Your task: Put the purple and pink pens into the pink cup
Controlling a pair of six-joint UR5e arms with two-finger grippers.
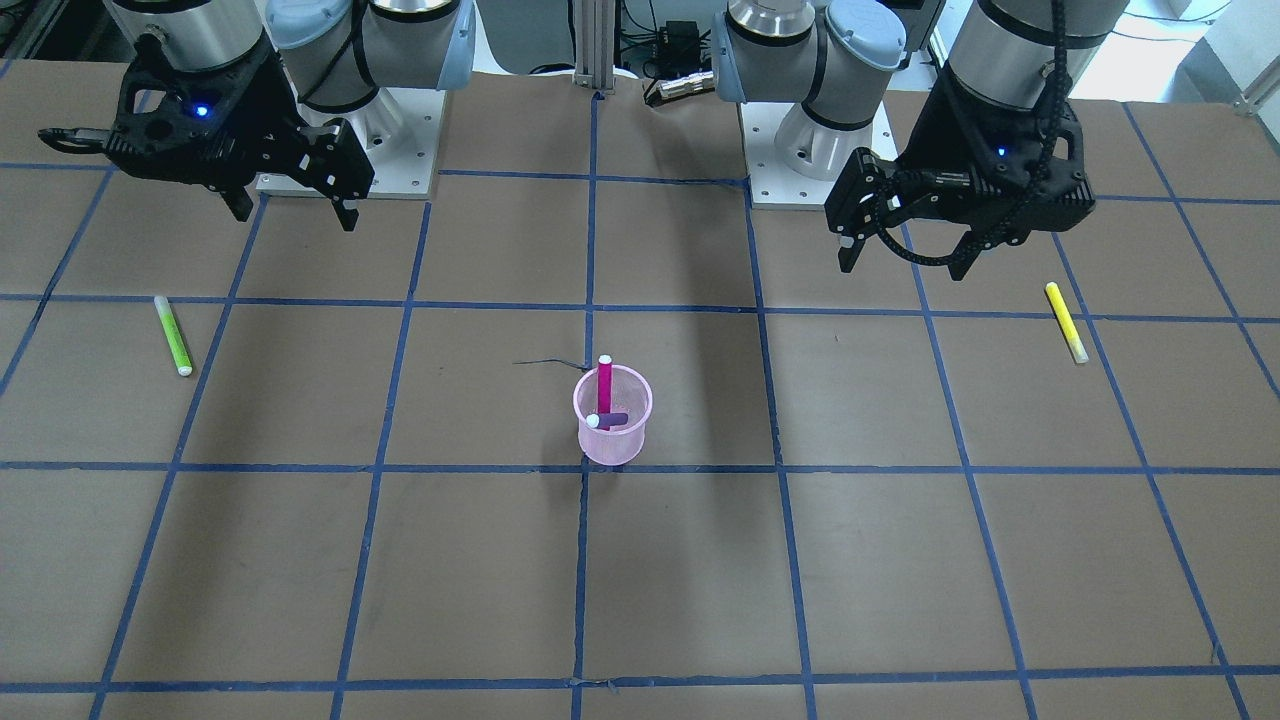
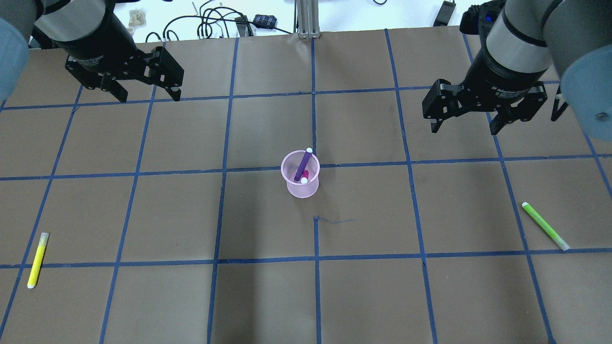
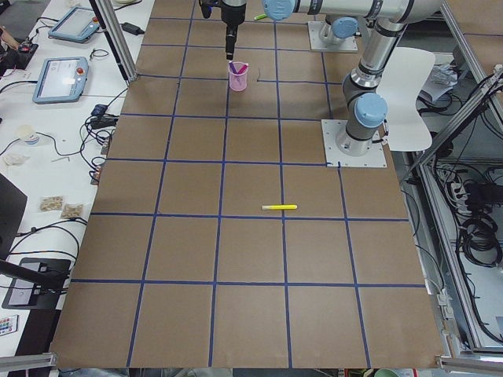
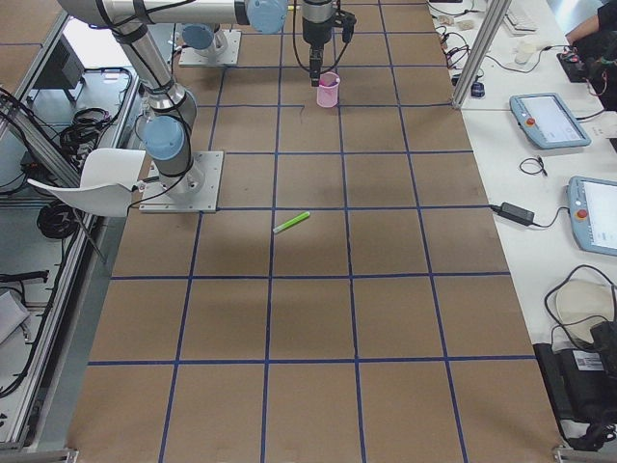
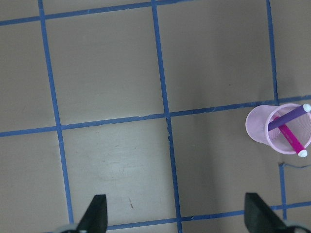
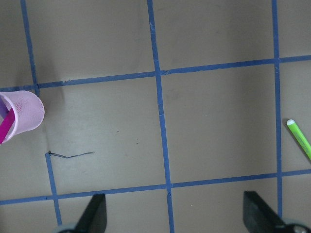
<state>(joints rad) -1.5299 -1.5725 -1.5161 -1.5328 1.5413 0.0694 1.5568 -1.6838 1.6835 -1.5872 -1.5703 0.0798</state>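
Silver-tubed arms: pale-blue joint caps, white screwed base plates. Black two-finger left gripper and right gripper: one blue LED each. Ribbed black cable along left arm.

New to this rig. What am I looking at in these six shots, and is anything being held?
Two robot arms at a taped brown table. Two fixed cameras look down from behind and in front of the robot, two from the table ends, and one sits on each wrist. The left gripper and right gripper hover with fingers spread, holding nothing. A pink cup stands mid-table with the purple pen and pink pen inside. A yellow pen and green pen lie loose.
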